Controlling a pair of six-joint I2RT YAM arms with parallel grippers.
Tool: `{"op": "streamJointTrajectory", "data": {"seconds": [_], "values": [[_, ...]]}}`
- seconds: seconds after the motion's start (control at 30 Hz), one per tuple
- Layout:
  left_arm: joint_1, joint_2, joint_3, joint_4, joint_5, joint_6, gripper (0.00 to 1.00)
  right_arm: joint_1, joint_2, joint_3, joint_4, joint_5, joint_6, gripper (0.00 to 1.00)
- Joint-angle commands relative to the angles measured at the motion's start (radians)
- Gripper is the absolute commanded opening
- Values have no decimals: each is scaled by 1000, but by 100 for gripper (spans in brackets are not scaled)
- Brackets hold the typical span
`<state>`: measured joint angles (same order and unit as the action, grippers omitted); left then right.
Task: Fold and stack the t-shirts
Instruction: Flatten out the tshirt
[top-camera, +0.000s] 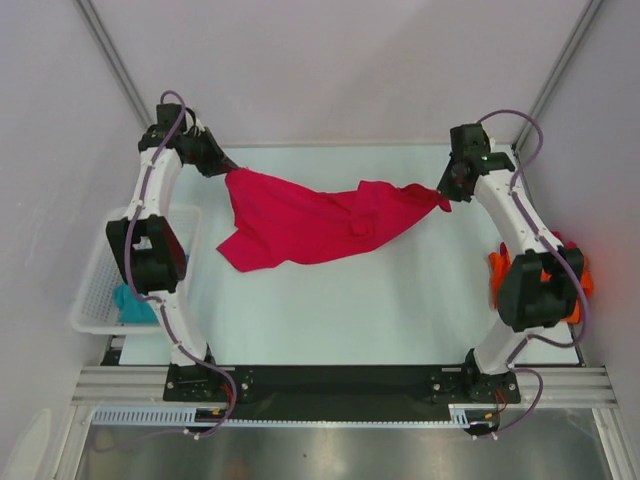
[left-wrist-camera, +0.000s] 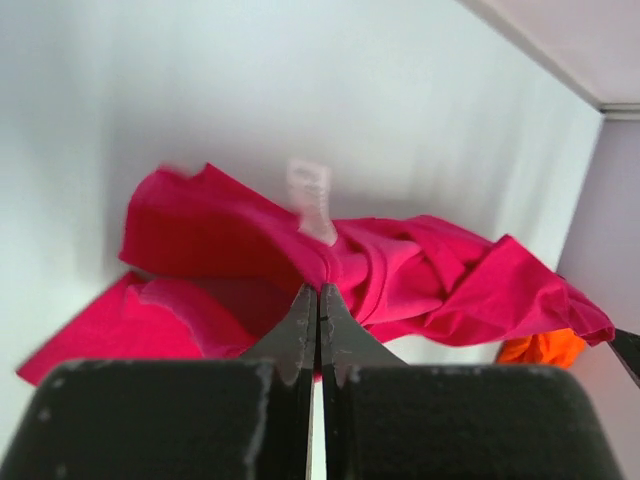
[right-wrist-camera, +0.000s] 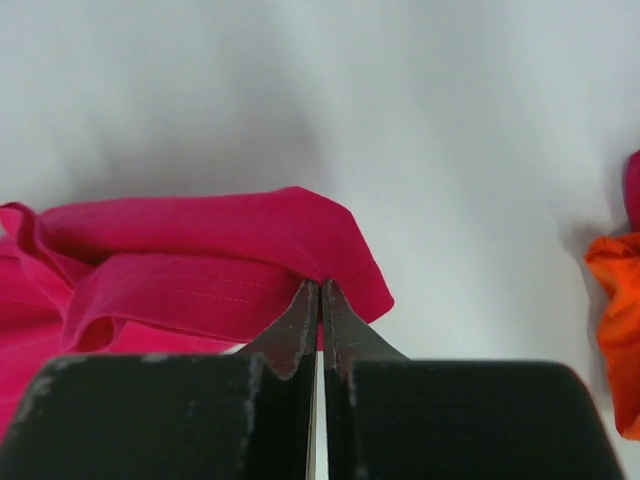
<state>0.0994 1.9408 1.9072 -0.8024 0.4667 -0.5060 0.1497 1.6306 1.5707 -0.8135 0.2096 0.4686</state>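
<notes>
A crimson-pink t-shirt hangs stretched between both arms above the far half of the table, its lower left part sagging toward the surface. My left gripper is shut on the shirt's left end; in the left wrist view the closed tips pinch bunched cloth. At the shirt's right end, my right gripper is shut on a hemmed edge, tips together. An orange t-shirt lies at the right table edge, partly behind the right arm. A teal t-shirt lies in the basket.
A white mesh basket stands at the left table edge beside the left arm. The enclosure's white walls rise close behind the table and on both sides. A black rail runs along the near edge at the arm bases.
</notes>
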Motion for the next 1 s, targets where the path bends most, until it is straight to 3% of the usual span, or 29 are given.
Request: {"op": "streamJointTrajectory", "data": {"seconds": [0.0, 0.03, 0.1, 0.13, 0.17, 0.2, 0.23, 0.3, 0.37, 0.6, 0.97], "values": [[5, 131, 128, 2, -22, -31, 0, -47, 118, 74, 25, 16, -19, 0], [5, 157, 141, 0, -2, -35, 1, -55, 138, 95, 22, -1, -21, 0], [3, 193, 142, 0, 56, -39, 13, -53, 179, 115, 1, -21, -25, 3], [-1, 187, 127, 2, 61, -37, 19, -49, 183, 123, -9, -39, -28, 13], [-6, 175, 109, 8, 55, -25, 33, -45, 183, 117, -9, -44, -31, 25], [-12, 138, 61, 14, 49, -17, 38, -41, 166, 105, -3, -47, -39, 43], [-23, 118, 37, 22, 41, -8, 41, -35, 157, 91, 7, -52, -42, 53], [-30, 55, -47, 26, 27, 9, 50, -16, 132, 45, 27, -61, -45, 64], [-40, 8, -108, 43, -5, 24, 56, 14, 95, 14, 40, -62, -44, 68], [-67, -155, -357, 71, -128, 78, 58, 151, 35, -75, 79, -64, -18, 70], [-190, -361, -734, 146, -275, 89, 58, 228, 167, -32, 116, -87, -25, 71]]}}
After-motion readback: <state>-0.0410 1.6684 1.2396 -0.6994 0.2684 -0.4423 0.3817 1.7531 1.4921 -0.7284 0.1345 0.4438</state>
